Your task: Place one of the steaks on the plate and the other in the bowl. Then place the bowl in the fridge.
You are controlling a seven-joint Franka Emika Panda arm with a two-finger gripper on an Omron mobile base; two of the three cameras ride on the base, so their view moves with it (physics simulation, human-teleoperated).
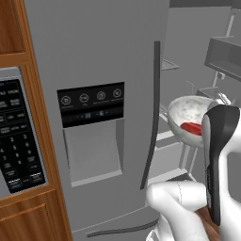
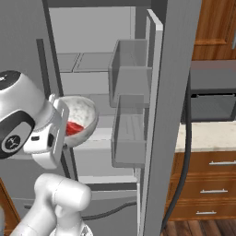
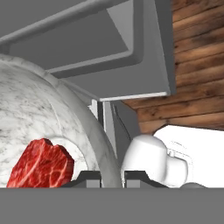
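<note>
The whitish speckled bowl [image 1: 187,112] [image 2: 85,112] [image 3: 39,109] hangs tilted in the air in front of the fridge's open right half. One red steak [image 1: 192,128] [image 2: 73,128] [image 3: 41,165] lies inside it. My gripper [image 3: 112,177] is shut on the bowl's rim, with one fingertip on each side of the wall. The fridge [image 1: 99,56] has its left door closed. Its right door [image 2: 168,92] is swung open, showing grey shelves [image 2: 92,64]. The bowl sits level with a middle shelf, just outside it. The plate is out of view.
The open door carries two grey bins [image 2: 131,138] close to the right of the bowl. The long handle [image 1: 152,113] of the closed door is just left of the bowl. A microwave panel [image 1: 16,136] is at the left. Wooden drawers [image 2: 207,189] and a counter [image 2: 207,136] are at the right.
</note>
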